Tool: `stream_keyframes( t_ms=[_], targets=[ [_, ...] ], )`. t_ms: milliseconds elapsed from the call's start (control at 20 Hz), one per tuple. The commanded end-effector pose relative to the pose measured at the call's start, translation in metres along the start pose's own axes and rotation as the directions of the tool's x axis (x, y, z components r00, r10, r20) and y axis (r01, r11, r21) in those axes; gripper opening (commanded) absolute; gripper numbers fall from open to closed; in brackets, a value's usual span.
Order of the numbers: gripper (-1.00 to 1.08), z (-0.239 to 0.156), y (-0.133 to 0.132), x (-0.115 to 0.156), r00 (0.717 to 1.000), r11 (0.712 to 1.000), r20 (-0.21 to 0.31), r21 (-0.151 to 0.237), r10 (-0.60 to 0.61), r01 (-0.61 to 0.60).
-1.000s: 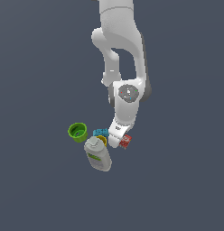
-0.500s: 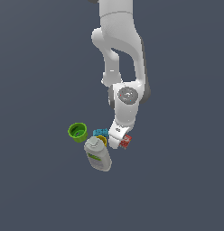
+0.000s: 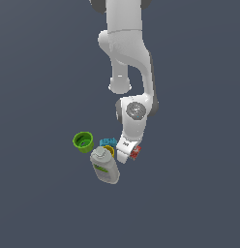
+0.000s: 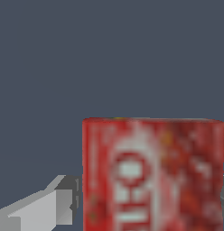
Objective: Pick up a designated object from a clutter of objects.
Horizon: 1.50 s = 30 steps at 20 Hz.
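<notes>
The designated object, a small red box (image 4: pixel 152 176) with white lettering, fills the wrist view between my gripper (image 4: pixel 150 198) fingers. One grey finger (image 4: pixel 50 207) stands just beside one of its sides with a thin dark gap; the other finger shows only as a sliver at the frame edge. In the exterior view the red box (image 3: pixel 135 153) peeks out by my gripper (image 3: pixel 127 156), at the exterior view's right end of the clutter of objects. The gripper looks open around the box.
The clutter holds a green cup (image 3: pixel 83 142), a white-grey bottle (image 3: pixel 104 165) with a green label standing upright, a small blue block (image 3: pixel 107 142) and a yellow piece (image 3: pixel 110 149). All of them sit close to my gripper, on the exterior view's left of it.
My wrist and gripper have moved down toward the red box. The box and the rest of the clutter have not moved.
</notes>
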<state>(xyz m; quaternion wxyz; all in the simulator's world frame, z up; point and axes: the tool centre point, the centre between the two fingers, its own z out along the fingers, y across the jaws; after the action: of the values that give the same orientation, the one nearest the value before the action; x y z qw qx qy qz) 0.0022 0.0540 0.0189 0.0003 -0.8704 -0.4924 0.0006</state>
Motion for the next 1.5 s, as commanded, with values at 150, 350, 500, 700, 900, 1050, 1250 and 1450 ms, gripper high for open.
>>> stream_keyframes(
  t_ms=[150,350,500,700,900,1050,1250,1450],
  targets=[
    [-1.0,0.004,0.001,0.0,1.0,1.0,-0.001,-0.001,0.0,0.0],
    [-1.0,0.004,0.001,0.0,1.0,1.0,-0.001,-0.001,0.0,0.0],
    [-1.0,0.004,0.001,0.0,1.0,1.0,-0.001,-0.001,0.0,0.0],
    [-1.0,0.002,0.001,0.0,1.0,1.0,-0.001,-0.002,0.0,0.0],
    [-1.0,-0.005,0.002,-0.004,1.0,1.0,-0.001,-0.002,0.0,0.0],
    [-1.0,-0.016,0.004,-0.01,1.0,1.0,-0.001,-0.002,0.0,0.0],
    [-1.0,-0.036,0.007,-0.021,1.0,1.0,-0.001,-0.003,0.0,0.0],
    [-1.0,-0.065,0.011,-0.036,1.0,1.0,0.0,-0.002,0.0,0.0]
  ],
)
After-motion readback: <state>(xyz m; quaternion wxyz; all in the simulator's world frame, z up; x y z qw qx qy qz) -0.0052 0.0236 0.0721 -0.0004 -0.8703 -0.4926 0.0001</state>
